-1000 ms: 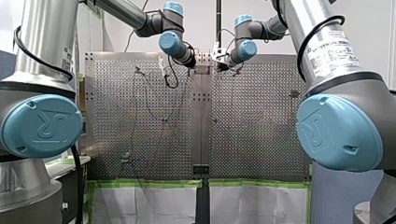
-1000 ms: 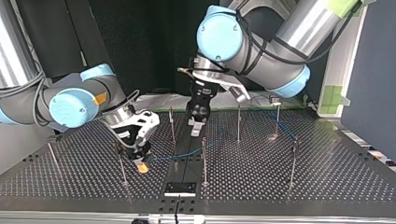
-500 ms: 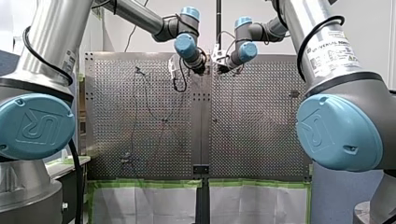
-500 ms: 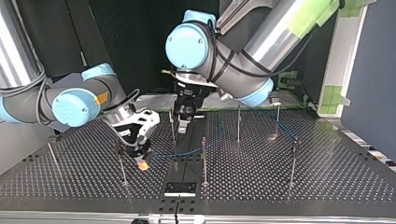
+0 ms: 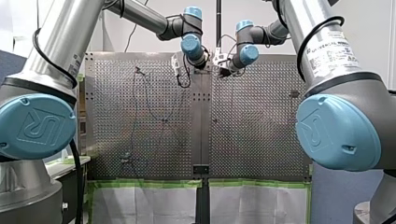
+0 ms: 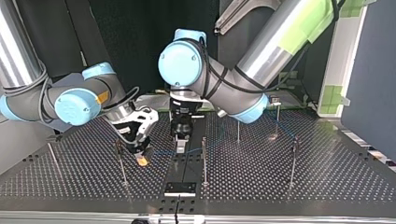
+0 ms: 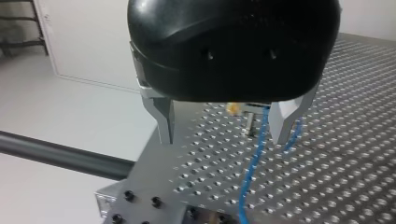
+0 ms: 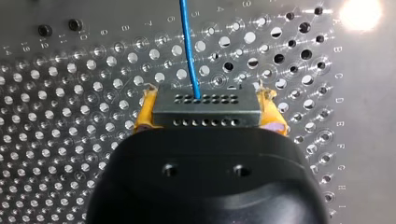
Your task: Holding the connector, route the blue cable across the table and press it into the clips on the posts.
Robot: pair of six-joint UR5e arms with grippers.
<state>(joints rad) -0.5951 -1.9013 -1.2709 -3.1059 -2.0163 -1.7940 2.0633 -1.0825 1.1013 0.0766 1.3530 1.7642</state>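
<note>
Right fingers (image 8: 145, 112), yellow-padded, clamp the grey connector (image 8: 205, 116), and the blue cable (image 8: 189, 46) runs straight ahead from it over the desk (image 8: 56, 116). Our left fingers (image 7: 164, 116) stand wide apart and empty, with the cable hanging above the desk under their gap. In the top view we see them hang at three o'clock of the right ones.

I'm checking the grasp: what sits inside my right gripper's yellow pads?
The dark connector, clamped between the yellow pads of my right gripper, with the blue cable leaving its face. The gripper's black body covers its rear.
</note>
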